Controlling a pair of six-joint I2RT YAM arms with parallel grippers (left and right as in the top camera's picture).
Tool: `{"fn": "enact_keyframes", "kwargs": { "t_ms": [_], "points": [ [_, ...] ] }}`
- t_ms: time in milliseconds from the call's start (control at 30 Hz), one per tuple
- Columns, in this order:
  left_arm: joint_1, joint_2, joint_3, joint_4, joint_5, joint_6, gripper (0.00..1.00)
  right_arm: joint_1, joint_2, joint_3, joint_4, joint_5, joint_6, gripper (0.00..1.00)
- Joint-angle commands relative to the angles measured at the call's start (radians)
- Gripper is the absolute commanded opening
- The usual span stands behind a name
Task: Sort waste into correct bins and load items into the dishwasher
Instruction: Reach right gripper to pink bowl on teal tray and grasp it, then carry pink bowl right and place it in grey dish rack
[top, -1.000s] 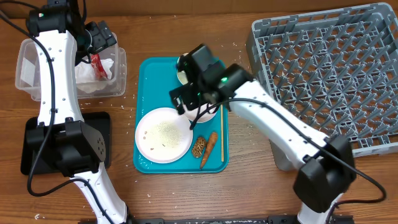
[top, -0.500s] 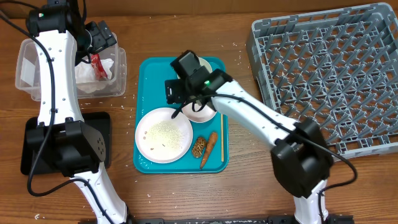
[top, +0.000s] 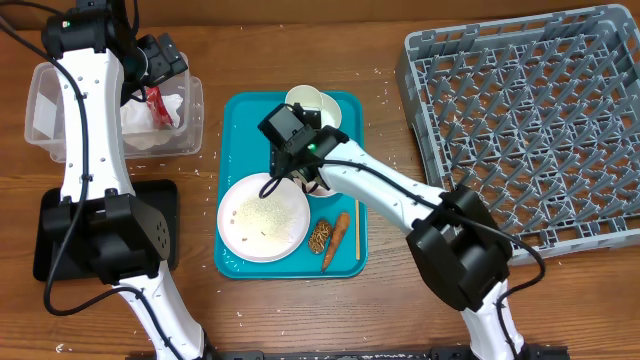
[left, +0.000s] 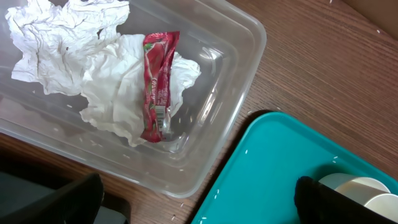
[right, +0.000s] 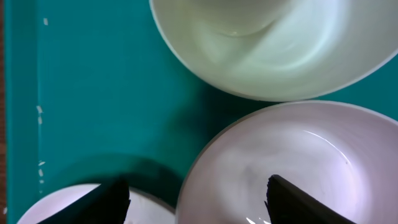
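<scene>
One right end effector (top: 284, 165) shifted left (over bowls (right: 273, 162)), jaws apart

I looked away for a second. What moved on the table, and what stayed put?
The right gripper swung left over the teal tray, uncovering the cup; its jaws are open, holding nothing. The left arm, plate, carrot stick, red wrapper and clear tub stayed put.
</scene>
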Motion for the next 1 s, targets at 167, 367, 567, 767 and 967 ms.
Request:
{"fn": "enact_keyframes", "kwargs": {
  "t_ms": [167, 367, 567, 767, 967],
  "points": [
    [-0.006, -0.018, 0.0, 0.003, -0.013, -0.014, 1.0, 0.023, 0.054, 0.013, 0.021, 0.051, 0.016, 0.63],
    [-0.006, -0.018, 0.0, 0.003, -0.013, -0.014, 1.0, 0.026, 0.06, 0.017, 0.021, 0.072, 0.016, 0.51],
    [-0.006, -0.018, 0.0, 0.003, -0.013, -0.014, 1.0, 0.026, 0.058, 0.023, 0.006, 0.072, 0.016, 0.38],
    [-0.006, -0.018, 0.0, 0.003, -0.013, -0.014, 1.0, 0.026, 0.05, 0.07, -0.04, 0.066, 0.016, 0.19],
    [-0.006, -0.018, 0.0, 0.003, -0.013, -0.014, 1.0, 0.024, 0.037, 0.105, -0.082, 0.037, 0.016, 0.05]
  ]
}}
